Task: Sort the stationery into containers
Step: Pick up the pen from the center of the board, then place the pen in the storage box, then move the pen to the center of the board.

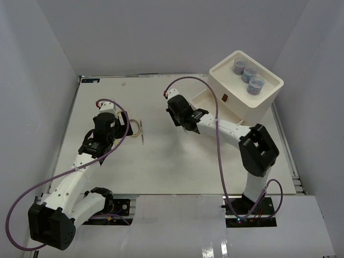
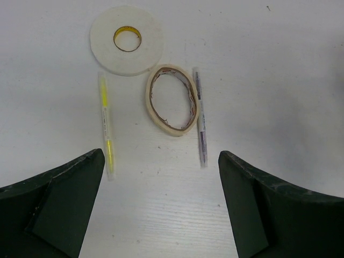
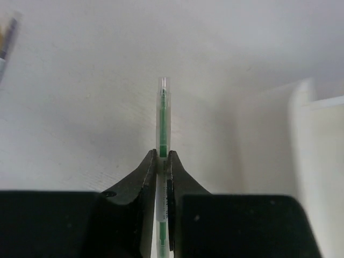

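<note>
In the right wrist view my right gripper [image 3: 162, 156] is shut on a clear pen with green ink [image 3: 163, 115], which points forward well above the table. From above, that gripper [image 1: 189, 122] sits left of the white drawer box [image 1: 269, 99]. My left gripper [image 2: 161, 156] is open above bare table. Ahead of it lie a yellow pen [image 2: 106, 123], a tan tape ring [image 2: 173, 100], a dark pen [image 2: 200, 118] and a flat white tape ring [image 2: 127, 40]. From above, the left gripper [image 1: 123, 129] is just left of these rings [image 1: 137, 128].
Three grey-blue jars [image 1: 249, 75] stand in the box's recessed top. One drawer [image 1: 207, 102] is pulled out toward the right gripper, with a dark handle [image 1: 224, 98] on the box front. White walls enclose the table on three sides.
</note>
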You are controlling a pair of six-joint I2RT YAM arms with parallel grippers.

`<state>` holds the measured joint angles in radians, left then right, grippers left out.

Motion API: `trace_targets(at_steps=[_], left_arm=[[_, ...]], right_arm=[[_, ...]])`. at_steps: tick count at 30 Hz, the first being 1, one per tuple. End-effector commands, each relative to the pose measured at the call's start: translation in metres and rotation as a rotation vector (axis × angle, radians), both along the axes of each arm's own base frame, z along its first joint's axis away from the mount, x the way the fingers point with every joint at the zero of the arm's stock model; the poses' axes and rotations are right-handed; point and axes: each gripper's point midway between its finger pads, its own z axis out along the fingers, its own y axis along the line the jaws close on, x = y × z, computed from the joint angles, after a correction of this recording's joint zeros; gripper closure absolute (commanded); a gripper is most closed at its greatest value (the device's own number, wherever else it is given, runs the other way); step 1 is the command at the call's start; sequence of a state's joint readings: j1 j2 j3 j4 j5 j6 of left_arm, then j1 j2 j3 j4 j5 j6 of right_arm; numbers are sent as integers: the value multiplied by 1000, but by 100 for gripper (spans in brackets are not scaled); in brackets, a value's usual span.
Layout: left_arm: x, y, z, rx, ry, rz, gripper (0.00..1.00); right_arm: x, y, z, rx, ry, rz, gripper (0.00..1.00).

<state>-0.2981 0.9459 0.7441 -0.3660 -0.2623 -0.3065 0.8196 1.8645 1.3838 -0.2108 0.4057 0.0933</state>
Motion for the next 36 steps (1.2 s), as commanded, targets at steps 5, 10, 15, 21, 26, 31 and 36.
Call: trace_targets(at_steps=[5, 10, 15, 21, 26, 31, 36], left_arm=[[0, -2, 6, -8, -22, -13, 2], [0, -2, 3, -4, -13, -13, 2], [0, -1, 3, -2, -14, -8, 2], [1, -1, 4, -3, -15, -11, 2], [0, 0, 3, 0, -14, -7, 2], [0, 3, 4, 7, -18, 10, 2], [-1, 13, 7, 20, -26, 62, 2]], right_arm=[[23, -82, 138, -133, -368, 109, 92], [33, -121, 123, -222, -349, 127, 91], [34, -125, 106, -224, -311, 136, 84], [37, -133, 117, -175, -321, 20, 44], [19, -89, 140, 21, -300, 31, 34], [-3, -13, 132, 200, -215, 76, 34], [-18, 56, 88, 327, -78, 71, 34]])
